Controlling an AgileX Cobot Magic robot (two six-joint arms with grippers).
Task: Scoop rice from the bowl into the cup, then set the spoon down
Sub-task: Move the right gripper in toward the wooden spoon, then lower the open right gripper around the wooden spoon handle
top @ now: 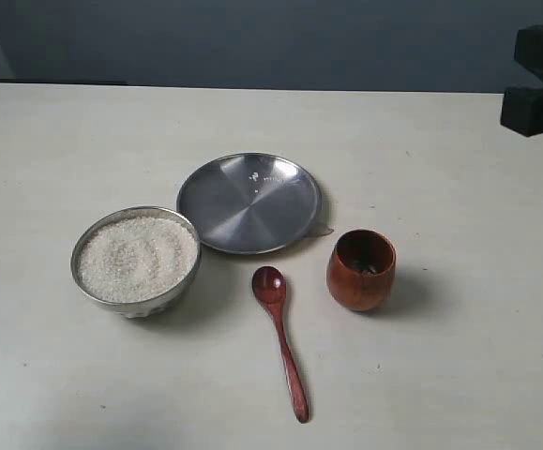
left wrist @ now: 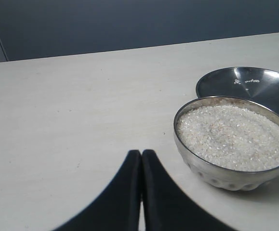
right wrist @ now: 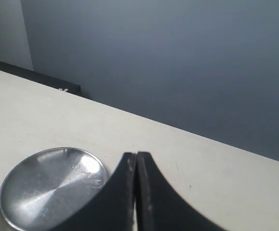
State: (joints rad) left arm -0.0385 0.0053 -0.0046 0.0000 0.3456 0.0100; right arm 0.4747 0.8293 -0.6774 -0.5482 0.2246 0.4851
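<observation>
Two end effectors [left wrist: 140,154] [right wrist: 136,156] closed | spoon [top: 284,352], cup [top: 360,274]: exterior only | right wrist: plate [right wrist: 43,192]

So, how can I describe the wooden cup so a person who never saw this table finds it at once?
On the pale table, find the flat round steel plate in the middle. Right of it, nearer the camera, stands the small rounded reddish-brown wooden cup, beside the slim dark wooden spoon. Unlike the round silver metal bowl of white rice, it is barrel-shaped wood.
</observation>
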